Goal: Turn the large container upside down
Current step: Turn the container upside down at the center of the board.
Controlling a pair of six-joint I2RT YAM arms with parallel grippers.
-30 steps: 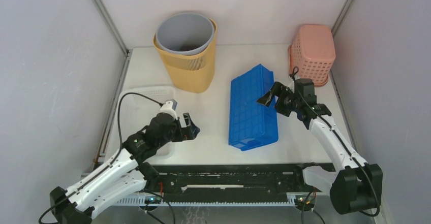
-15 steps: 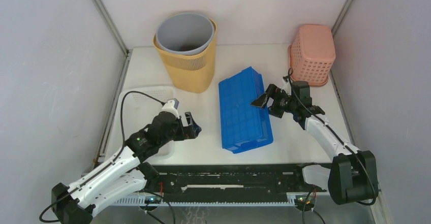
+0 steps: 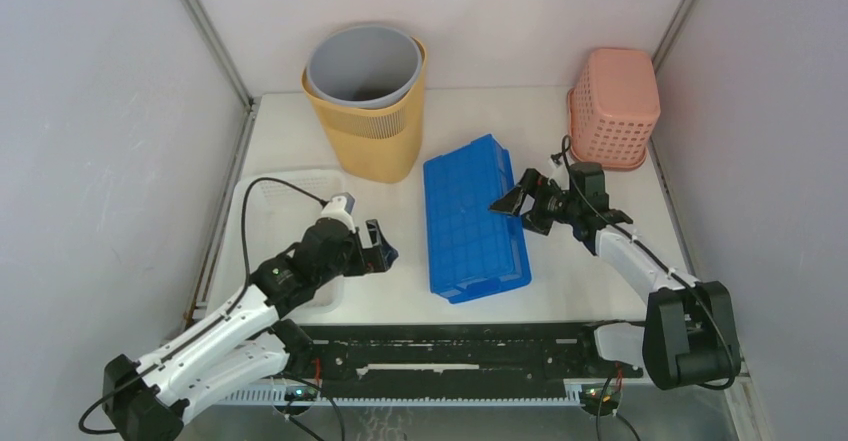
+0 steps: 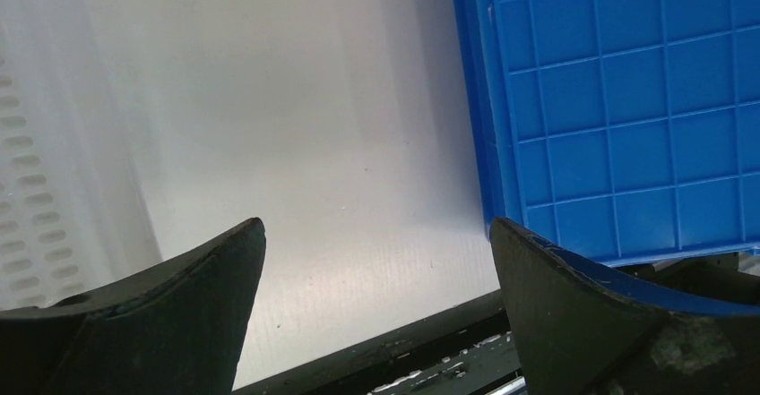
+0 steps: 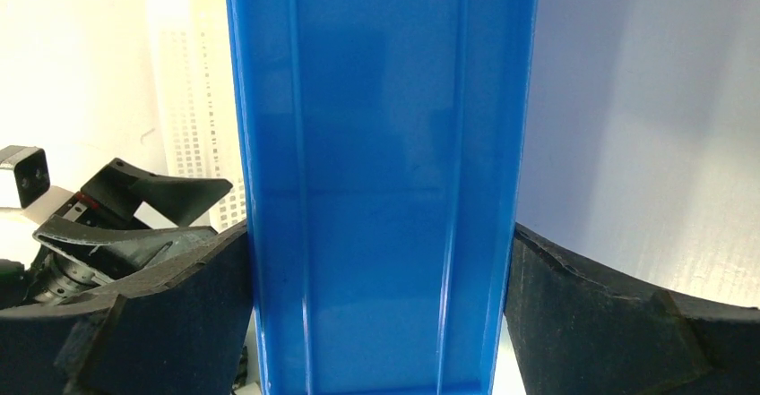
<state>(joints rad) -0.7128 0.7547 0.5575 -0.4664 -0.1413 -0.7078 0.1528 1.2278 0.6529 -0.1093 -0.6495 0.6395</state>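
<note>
Task item: the big blue crate lies bottom-up in the middle of the table, long and rectangular, its long axis running from the near edge toward the back.
Crate surface: the face turned up is the underside, moulded into a grid of small squares; the plastic is a bright, glossy blue.
Crate sides: the right wrist view shows a smooth long wall with two thin raised ribs running along it.
Crate neighbours: its far end sits near the yellow bin, its near end close to the front edge of the table, and the white perforated tray lies well to its left.
Right end effector: up against the crate's right long side, about halfway along, with its fingers spread wide. The blue wall fills the whole gap between them in the wrist view. I cannot tell whether the pads press on it.
Left end effector: released, spread wide with only bare table between the tips. It hangs over the strip between the white tray and the crate's left side, clear of both.
Back left: a grey bin nested inside the yellow one, both upright.
Back right: a pink basket standing upside down by the right wall.
</note>
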